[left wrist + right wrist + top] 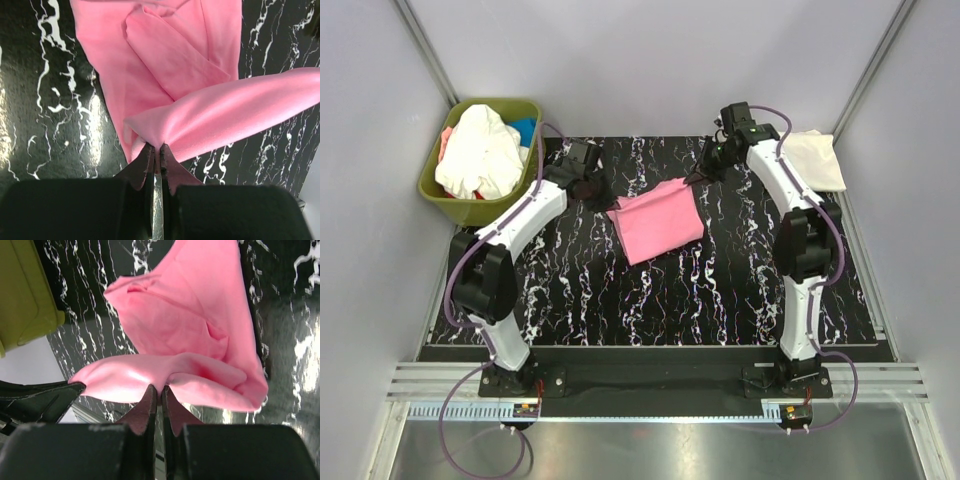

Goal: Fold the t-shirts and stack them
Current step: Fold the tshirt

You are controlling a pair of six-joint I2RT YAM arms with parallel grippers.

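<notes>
The 2 pairs of jaws each pinch the pink t-shirt (pixel 655 225): left jaws on its far-left corner, right jaws on its far-right corner, the rest lying on the desk (pixel 720 290). Other t-shirts (pixel 480 150) fill the green bin (pixel 440 195); a cream t-shirt (pixel 817 158) lies far right.

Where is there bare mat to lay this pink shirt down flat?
Bare: near half of the mat, between the left arm and right arm, nearer than the pink t-shirt. Crowded: far left by the bin; far right corner holds the cream t-shirt.
</notes>
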